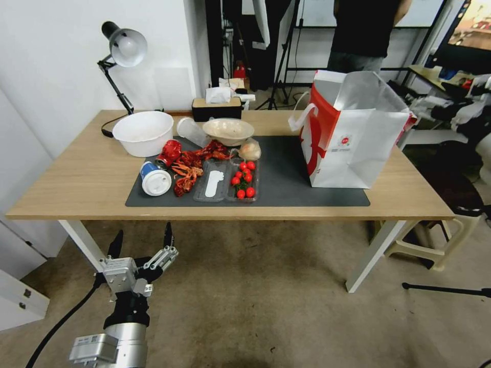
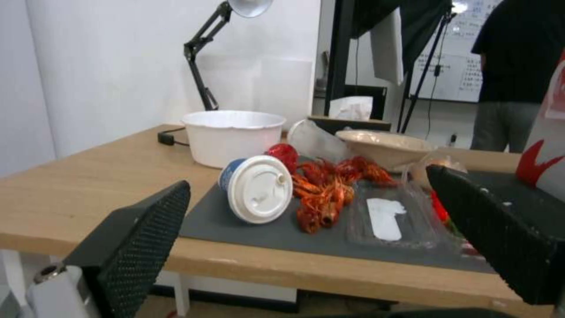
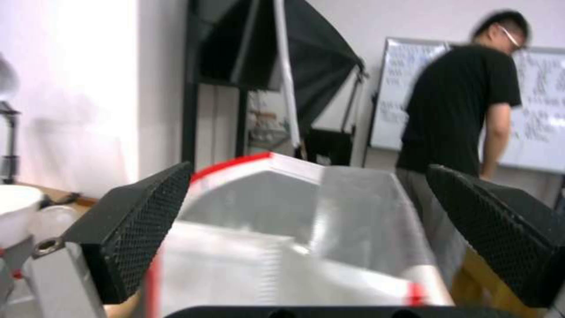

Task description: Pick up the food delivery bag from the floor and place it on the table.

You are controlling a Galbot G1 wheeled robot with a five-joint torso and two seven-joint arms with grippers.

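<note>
Food delivery bag [image 1: 353, 138] upright on table [image 1: 76, 179], beside tomato tray [image 1: 244, 180].

Left gripper [image 1: 141, 241] held level on roughly horizontal forearm, jaws spread wide, right gripper [image 3: 306, 229] jaws likewise wide apart

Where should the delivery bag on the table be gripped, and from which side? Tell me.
Probably the top rim of the food delivery bag, from above: it stands upright on the table with its mouth open, so a thin edge is exposed. The open right gripper faces that mouth.
</note>
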